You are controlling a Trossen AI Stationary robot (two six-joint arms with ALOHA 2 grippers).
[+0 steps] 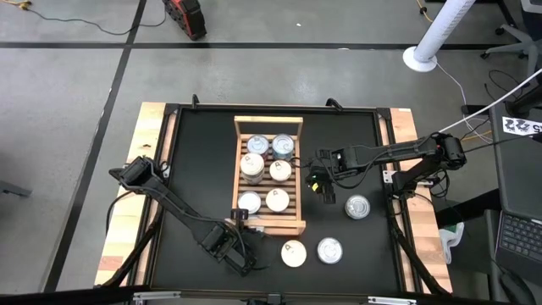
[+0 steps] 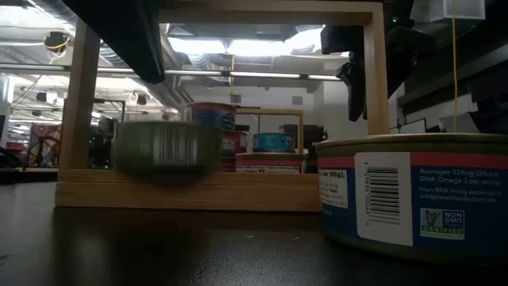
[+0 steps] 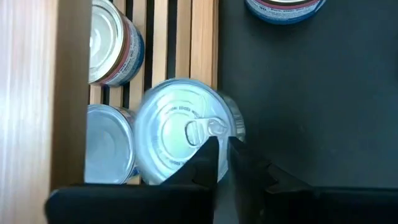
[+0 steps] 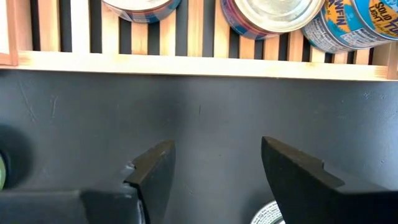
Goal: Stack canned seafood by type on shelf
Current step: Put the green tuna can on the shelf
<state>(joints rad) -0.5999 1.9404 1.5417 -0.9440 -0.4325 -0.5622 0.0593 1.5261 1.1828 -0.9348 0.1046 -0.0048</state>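
The wooden slatted shelf stands mid-table with several round tins on it. My left gripper is at the shelf's near-left corner, its fingers nearly together at a silver-lidded tin that lies over the slats beside another tin. The same tin shows blurred inside the shelf frame in the low view. My right gripper hangs open over the bare mat just right of the shelf, with nothing between its fingers. Three tins lie on the mat. My left gripper has the silver-lidded tin by its rim, right next to the pull tab. One finger lies over the lid and the other outside the wall, a narrow gap between them. They come slanting down from the near left. The tin's underside is hidden.
Raised end rails close the shelf's near and far ends. The black mat has free room left of the shelf. A blue-labelled tin stands close in the low view. Wooden planks edge the table.
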